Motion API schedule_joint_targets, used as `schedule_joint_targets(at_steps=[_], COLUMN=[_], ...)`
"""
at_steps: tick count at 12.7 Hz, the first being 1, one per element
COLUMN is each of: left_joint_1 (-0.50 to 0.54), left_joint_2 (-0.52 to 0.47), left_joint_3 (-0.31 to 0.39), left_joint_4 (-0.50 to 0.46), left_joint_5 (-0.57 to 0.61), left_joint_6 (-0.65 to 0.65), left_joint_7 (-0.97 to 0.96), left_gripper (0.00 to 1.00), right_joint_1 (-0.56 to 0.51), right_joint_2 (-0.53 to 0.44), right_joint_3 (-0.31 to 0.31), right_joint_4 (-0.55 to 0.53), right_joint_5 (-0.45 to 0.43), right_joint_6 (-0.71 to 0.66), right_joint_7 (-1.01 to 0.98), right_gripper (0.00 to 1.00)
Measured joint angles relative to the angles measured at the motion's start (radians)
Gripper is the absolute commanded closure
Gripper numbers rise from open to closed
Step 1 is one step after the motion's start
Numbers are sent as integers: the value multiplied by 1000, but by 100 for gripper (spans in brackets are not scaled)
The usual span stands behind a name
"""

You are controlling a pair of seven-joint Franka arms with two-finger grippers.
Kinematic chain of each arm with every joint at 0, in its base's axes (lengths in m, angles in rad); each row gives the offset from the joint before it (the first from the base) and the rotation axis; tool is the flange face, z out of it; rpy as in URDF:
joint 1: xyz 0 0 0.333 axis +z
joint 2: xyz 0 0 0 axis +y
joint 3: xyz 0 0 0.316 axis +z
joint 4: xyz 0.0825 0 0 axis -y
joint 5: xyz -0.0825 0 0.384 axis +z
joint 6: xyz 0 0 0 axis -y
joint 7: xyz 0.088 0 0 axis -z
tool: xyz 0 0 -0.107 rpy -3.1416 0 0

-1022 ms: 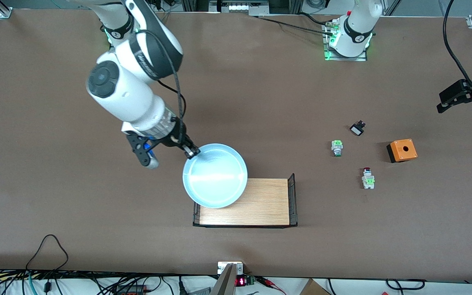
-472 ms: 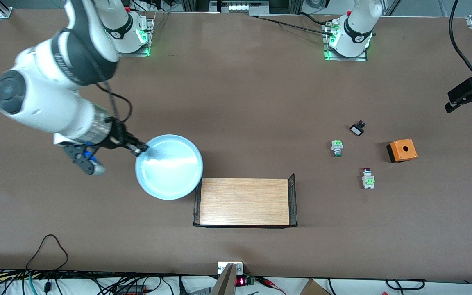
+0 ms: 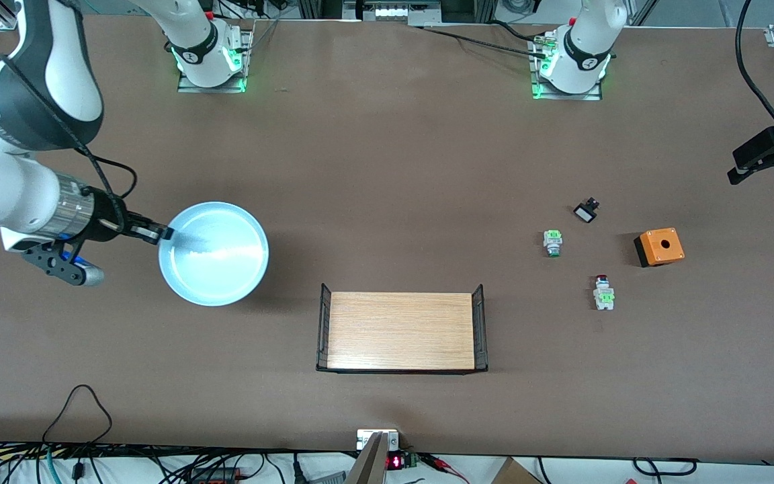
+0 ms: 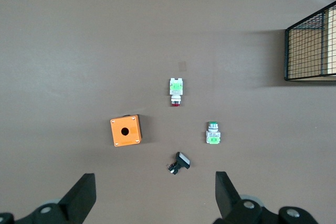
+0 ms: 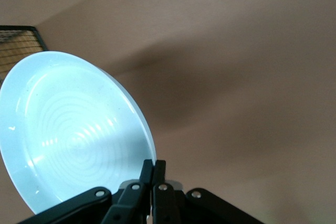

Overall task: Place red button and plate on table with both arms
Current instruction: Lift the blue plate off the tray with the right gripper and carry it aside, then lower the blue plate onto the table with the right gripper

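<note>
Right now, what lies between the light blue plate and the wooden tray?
Only bare brown table, seen in the front view, separates the round light blue plate from the light-wood wire-ended tray.

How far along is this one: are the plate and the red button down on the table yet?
Done: the red button lies on the table near the orange box, with the left gripper open above it. In hand: the right gripper is shut on the plate rim, over bare table toward the right arm's end, clear of the wooden tray. Left: lowering and releasing the plate.
</note>
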Motion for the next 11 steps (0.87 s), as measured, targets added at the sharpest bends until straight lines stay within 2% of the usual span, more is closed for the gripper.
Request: schedule_joint_targets(at_steps=[2, 6, 11], left_joint_1=[-5, -8, -14], left_joint_2=[0, 1, 3], left_joint_3=[-7, -11, -22], left_joint_4=[0, 0, 0], left_joint_5=[-3, -3, -3], left_joint_6=[-1, -2, -2], left_joint_7=[0, 0, -1], left_gripper=[0, 0, 0], right_joint_1=[-45, -157, -184], right_joint_2=[-16, -26, -51], right_joint_3=[-1, -2, -2], right_joint_4=[-63, -179, -385], right_joint_5=[-44, -53, -67], right_joint_6=[0, 49, 272], right_joint_7=[-148, -357, -480], right_gripper=[100, 100, 100])
